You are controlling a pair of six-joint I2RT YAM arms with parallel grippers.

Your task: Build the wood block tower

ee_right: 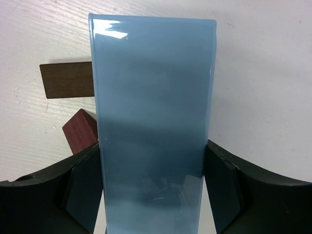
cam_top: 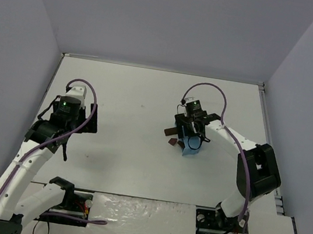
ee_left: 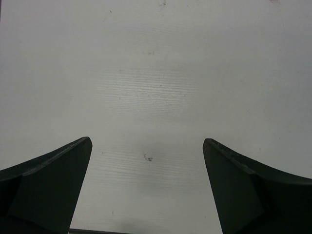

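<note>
My right gripper (ee_right: 153, 156) is shut on a tall, glossy light blue box (ee_right: 152, 112), one finger pressed to each side of it. Just left of the box, two wood blocks lie on the table: a flat dark brown one (ee_right: 67, 79) and a reddish-brown one (ee_right: 80, 129). From above, the same blocks (cam_top: 171, 136) sit left of the box (cam_top: 192, 148) under the right gripper (cam_top: 190, 137). My left gripper (ee_left: 147, 146) hangs open over bare white table, far to the left (cam_top: 85, 119). The wood block tower is out of view.
The white table (cam_top: 142, 91) is walled by grey panels at the back and both sides. Both arm bases sit at the near edge, with a crinkled white sheet (cam_top: 142, 215) between them.
</note>
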